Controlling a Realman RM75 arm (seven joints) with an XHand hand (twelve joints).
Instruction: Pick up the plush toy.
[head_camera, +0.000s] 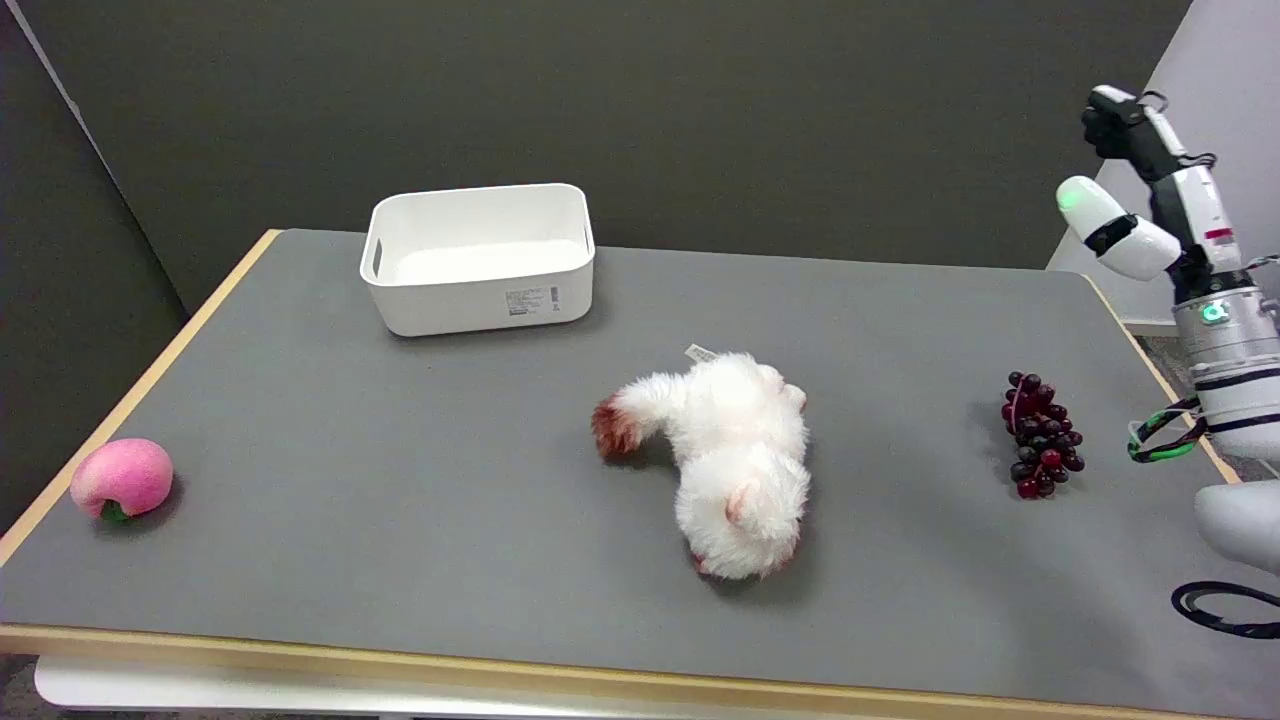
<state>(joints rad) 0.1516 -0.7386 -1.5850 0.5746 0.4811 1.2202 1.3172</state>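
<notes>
One right hand (1120, 125) shows at the upper right, raised well off the table (400, 500), and its thumb and fingers are spread open. One plush toy (728, 462) lies mid-table, untouched. Around it sit one bunch of grapes (1040, 435), one white bin (480, 258) and one peach (122, 479).

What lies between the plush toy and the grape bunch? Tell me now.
Nothing: in the head view, only bare grey table separates the white plush toy from the bunch of dark red grapes to its right.
</notes>
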